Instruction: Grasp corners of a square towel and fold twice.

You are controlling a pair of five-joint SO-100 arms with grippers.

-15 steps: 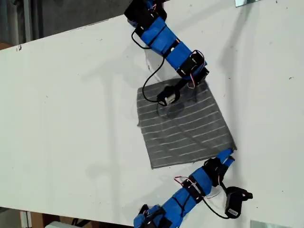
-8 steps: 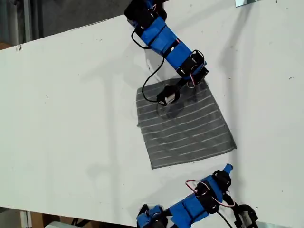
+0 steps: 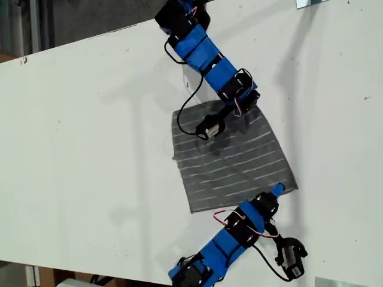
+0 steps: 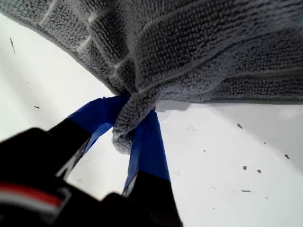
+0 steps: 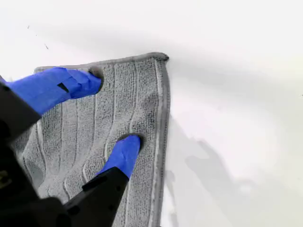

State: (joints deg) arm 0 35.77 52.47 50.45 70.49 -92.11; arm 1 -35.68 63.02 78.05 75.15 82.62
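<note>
The dark grey striped towel (image 3: 233, 158) lies mostly flat on the white table (image 3: 90, 149). My first gripper (image 4: 132, 113) is shut on one corner (image 4: 125, 127), bunching it and holding it just off the table. In the exterior view this is the upper arm, with my first gripper (image 3: 246, 107) at the towel's upper right corner. My second gripper (image 5: 109, 113) is open, with both blue fingertips (image 5: 125, 151) above the towel just inside another corner (image 5: 163, 56). In the exterior view my second gripper (image 3: 276, 191) is at the lower right corner.
The table's far edge runs across the exterior view's top left, with dark floor (image 3: 72, 18) beyond. Black cables loop off both arms. Small metal pieces (image 3: 311, 3) sit at the exterior view's right top and bottom edges. Bare white table surrounds the towel.
The second arm swung away from the towel toward the exterior view's bottom, then came back over the lower right corner. The first arm shifted slightly up and left, keeping its corner.
</note>
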